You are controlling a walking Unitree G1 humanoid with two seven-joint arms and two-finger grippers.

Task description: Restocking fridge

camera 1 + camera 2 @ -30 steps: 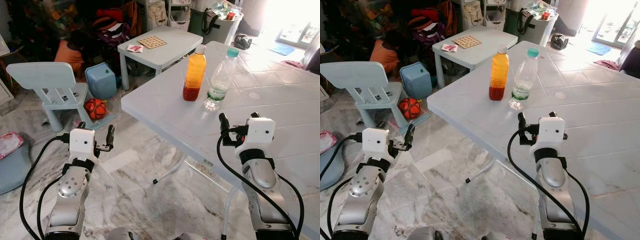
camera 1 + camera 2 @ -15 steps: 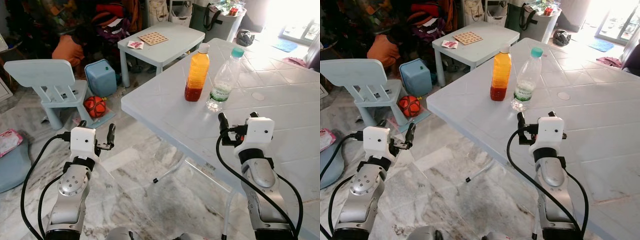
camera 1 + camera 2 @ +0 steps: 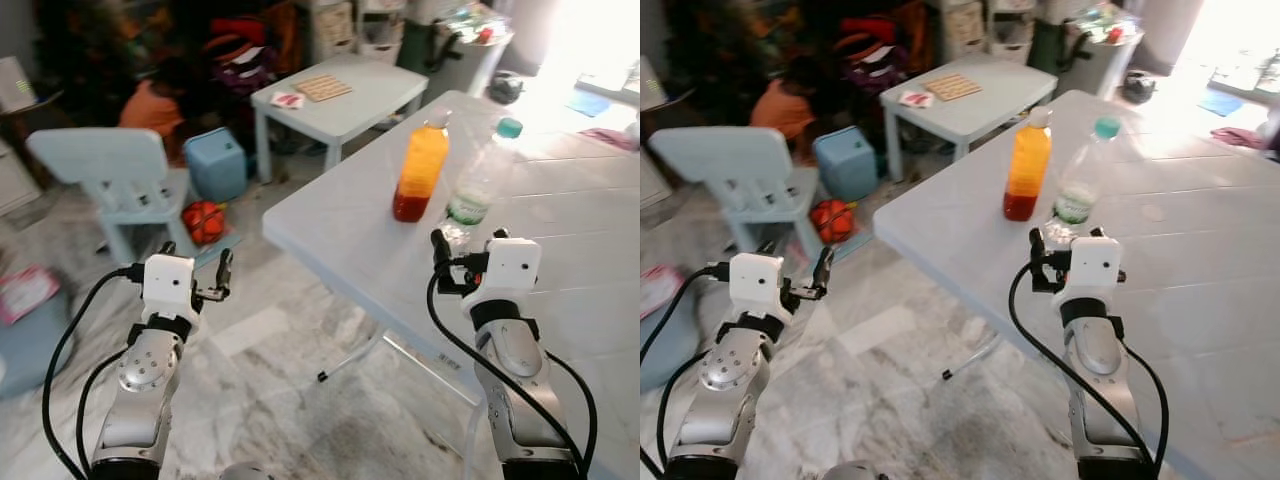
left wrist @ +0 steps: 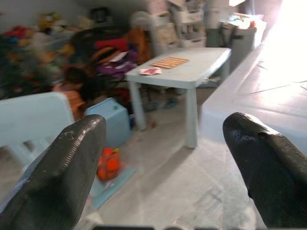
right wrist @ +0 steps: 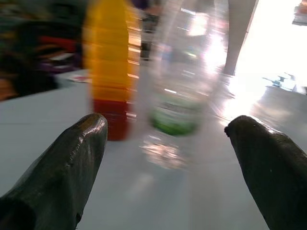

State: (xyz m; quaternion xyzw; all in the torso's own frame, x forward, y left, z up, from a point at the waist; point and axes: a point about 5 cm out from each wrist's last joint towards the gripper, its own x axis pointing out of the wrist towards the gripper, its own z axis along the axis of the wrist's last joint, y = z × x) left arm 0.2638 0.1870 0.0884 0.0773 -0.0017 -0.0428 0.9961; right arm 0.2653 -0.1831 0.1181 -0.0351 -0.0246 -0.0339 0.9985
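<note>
An orange juice bottle [image 3: 420,172] with a white cap and a clear water bottle [image 3: 482,173] with a green cap stand side by side near the corner of the white table [image 3: 570,240]. My right gripper [image 3: 466,240] is open over the table, just short of the water bottle [image 5: 184,76], which sits ahead between its fingers [image 5: 72,163], with the juice bottle [image 5: 112,67] beside it. Off the table's left side, my left gripper [image 3: 193,265] is open above the marble floor, holding nothing.
A small white side table [image 3: 340,95] with a game board stands behind. A pale blue child's chair [image 3: 110,175], a blue box [image 3: 215,160] and an orange ball [image 3: 203,218] sit on the floor at left. Clutter fills the back of the room.
The whole view has shifted, so the camera moved. The bottles now appear closer to my right gripper. Both grippers stay open.
</note>
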